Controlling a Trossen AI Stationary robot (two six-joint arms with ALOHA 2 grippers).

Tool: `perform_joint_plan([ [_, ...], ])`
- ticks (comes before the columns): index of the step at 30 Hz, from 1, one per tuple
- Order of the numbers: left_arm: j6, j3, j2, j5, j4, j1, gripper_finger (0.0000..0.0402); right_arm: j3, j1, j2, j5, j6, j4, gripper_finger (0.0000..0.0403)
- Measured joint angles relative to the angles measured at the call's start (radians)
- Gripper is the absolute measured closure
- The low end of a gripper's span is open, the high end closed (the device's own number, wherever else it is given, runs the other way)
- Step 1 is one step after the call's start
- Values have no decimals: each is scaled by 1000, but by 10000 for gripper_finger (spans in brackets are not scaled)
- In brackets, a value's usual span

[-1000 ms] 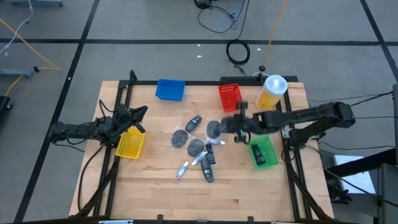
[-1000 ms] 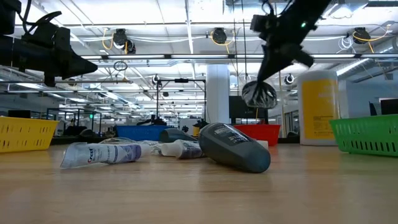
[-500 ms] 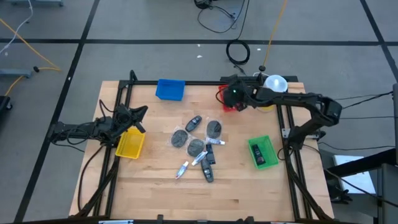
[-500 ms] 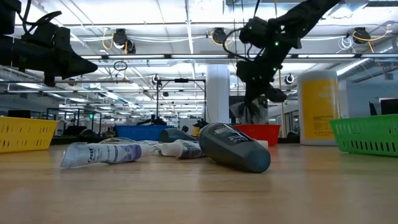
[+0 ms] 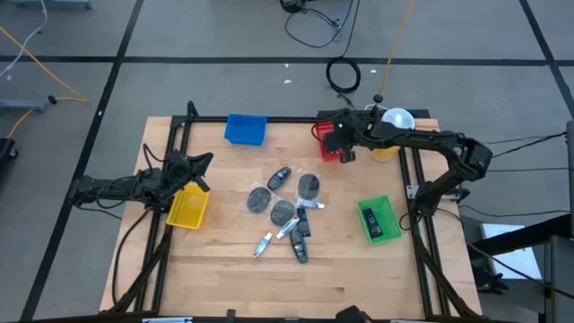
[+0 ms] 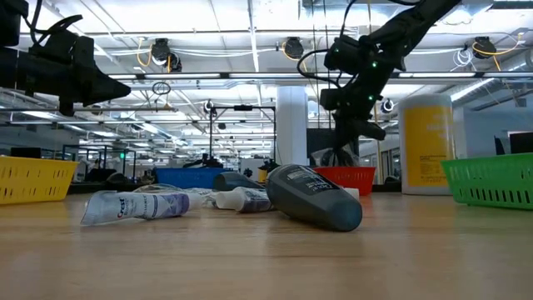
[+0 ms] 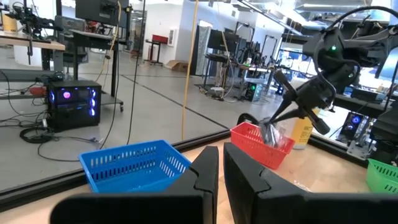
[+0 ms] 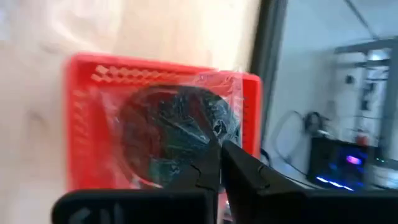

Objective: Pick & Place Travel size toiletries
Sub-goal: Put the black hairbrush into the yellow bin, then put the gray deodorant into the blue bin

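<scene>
Over the red bin (image 5: pixel 329 139), right hand (image 5: pixel 344 152) pinching wrapped disc (image 8: pixel 177 134) edge-on.

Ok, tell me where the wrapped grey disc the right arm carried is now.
In the right wrist view the clear-wrapped grey disc hangs over the red plastic bin, pinched by the right gripper at the table's far right.
</scene>
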Motion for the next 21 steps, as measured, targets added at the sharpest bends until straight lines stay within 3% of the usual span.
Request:
perform_joint_plan([
  [3, 0, 0, 0, 0, 0, 0, 378, -7, -10, 0, -41, 3, -2, 377],
  [9, 0, 0, 0, 0, 0, 0, 378, -35, -11, 0, -22, -10, 62, 327],
  [11, 0, 0, 0, 0, 0, 0, 378, -35, -2, 0, 50, -9, 105, 303],
  [13, 0, 0, 0, 0, 0, 0, 378, -36, 21, -4, 188, 22, 160, 281],
  [16, 0, 0, 0, 0, 0, 0, 378, -36, 79, -39, 323, 145, 194, 259],
  [18, 0, 0, 0, 0, 0, 0, 378, -36, 136, -68, 291, 288, 192, 252],
  [21, 0, 0, 0, 0, 0, 0, 378, -40, 231, -107, 87, 507, 197, 252],
])
